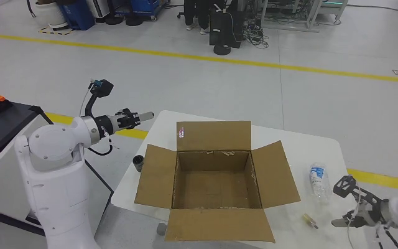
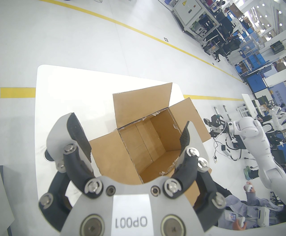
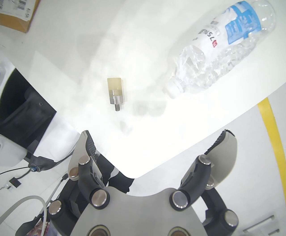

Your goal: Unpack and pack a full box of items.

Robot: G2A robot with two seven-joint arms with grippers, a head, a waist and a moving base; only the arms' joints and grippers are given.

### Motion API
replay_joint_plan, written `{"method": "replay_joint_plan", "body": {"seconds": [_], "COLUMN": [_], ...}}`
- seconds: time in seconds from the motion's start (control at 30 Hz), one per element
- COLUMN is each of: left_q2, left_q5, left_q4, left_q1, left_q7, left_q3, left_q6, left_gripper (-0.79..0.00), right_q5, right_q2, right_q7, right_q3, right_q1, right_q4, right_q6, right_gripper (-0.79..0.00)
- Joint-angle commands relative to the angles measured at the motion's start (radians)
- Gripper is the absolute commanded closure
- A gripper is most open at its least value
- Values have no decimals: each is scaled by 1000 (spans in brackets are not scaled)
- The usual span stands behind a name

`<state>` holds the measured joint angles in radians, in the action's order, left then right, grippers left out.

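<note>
An open cardboard box [image 1: 217, 187] stands in the middle of the white table [image 1: 298, 140], its four flaps spread out and nothing visible inside [image 2: 143, 143]. A clear plastic bottle [image 1: 318, 180] [image 3: 219, 49] lies on its side to the right of the box. Near it lies a small yellowish block with a metal threaded stud [image 1: 310, 220] [image 3: 115, 91]. My left gripper [image 1: 144, 116] [image 2: 130, 125] hangs open off the table's left side, facing the box. Over the table's front right corner, close to the bottle and stud, my right gripper [image 1: 342, 203] [image 3: 156, 134] stands open, holding nothing.
A small dark cylinder [image 1: 138, 162] [image 2: 48, 155] sits on the table just left of the box's left flap. A corner of a box flap [image 3: 15, 15] lies beyond the stud. Bare table lies behind the box and to its right.
</note>
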<state>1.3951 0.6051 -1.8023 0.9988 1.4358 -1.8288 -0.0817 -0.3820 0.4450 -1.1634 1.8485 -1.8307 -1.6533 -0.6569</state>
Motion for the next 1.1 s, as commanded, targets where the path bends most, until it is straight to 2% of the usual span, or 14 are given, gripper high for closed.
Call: {"method": "replay_joint_plan", "body": {"seconds": [0.0, 0.2, 1.07], "left_q2": [0, 0, 0], "left_q5": [0, 0, 0], "left_q4": [0, 0, 0], "left_q1": [0, 0, 0], "left_q7": [0, 0, 0], "left_q3": [0, 0, 0], "left_q6": [0, 0, 0], "left_gripper": [-785, -785, -785], "right_q5": [77, 170, 170], "right_q2": [-13, -55, -55], "right_q7": [15, 23, 23], "right_q3": [47, 144, 144], "right_q1": [-45, -162, -162], "right_q4": [2, -22, -22], "right_q6": [-15, -23, -23], "right_gripper": [-785, -785, -785]}}
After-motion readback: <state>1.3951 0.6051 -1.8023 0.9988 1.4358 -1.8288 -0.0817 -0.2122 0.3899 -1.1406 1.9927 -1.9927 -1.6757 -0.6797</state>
